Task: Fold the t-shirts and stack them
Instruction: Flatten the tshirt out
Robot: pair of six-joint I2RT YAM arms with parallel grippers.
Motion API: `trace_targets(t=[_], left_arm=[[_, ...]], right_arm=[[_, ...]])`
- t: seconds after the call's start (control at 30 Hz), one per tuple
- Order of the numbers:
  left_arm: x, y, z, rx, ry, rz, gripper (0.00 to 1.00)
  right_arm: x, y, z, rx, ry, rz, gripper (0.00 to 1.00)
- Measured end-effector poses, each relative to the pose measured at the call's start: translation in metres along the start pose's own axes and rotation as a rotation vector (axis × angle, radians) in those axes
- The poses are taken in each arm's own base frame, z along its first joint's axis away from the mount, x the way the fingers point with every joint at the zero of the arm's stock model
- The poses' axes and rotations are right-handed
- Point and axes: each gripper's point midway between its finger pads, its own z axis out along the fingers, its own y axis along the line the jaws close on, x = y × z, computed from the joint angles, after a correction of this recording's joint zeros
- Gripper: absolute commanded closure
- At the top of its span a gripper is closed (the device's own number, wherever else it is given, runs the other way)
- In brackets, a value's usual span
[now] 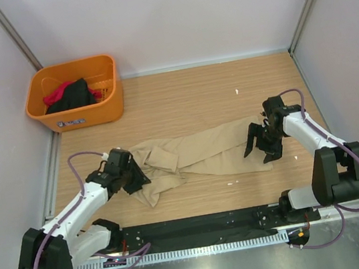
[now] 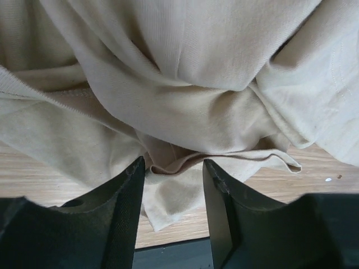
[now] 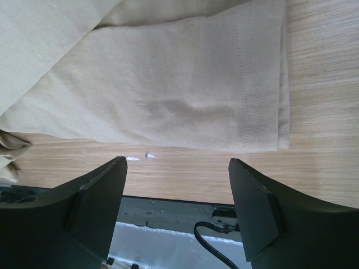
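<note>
Left wrist: tan trouser (image 2: 185, 112) fold between parted jaws.

No writing can be read in any view. The one thing that carries print is a small white label (image 1: 71, 122) stuck on the outer wall of the orange basket (image 1: 103, 112), on the side facing the arms and left of that wall's middle. Its marks are too small and blurred to make out as letters or numbers.
</note>
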Motion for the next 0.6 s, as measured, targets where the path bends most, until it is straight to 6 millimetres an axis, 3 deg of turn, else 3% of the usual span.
trace_targets(t=[0.1,0.17,0.43,0.47,0.6], left_arm=[[0.002,0.005,0.003,-0.023,0.009,0.009,0.44],[0.003,0.009,0.005,-0.046,0.018,0.011,0.45],[0.002,0.009,0.010,-0.049,0.017,0.015,0.67],[0.002,0.009,0.010,-0.050,0.018,0.015,0.70],[0.000,0.007,0.011,-0.039,0.013,0.024,1.00]], right_arm=[[0.000,0.000,0.000,0.000,0.000,0.000,0.20],[0.000,0.000,0.000,0.000,0.000,0.000,0.21],[0.000,0.000,0.000,0.000,0.000,0.000,0.21],[0.000,0.000,0.000,0.000,0.000,0.000,0.21],[0.001,-0.001,0.001,0.001,0.002,0.004,0.21]])
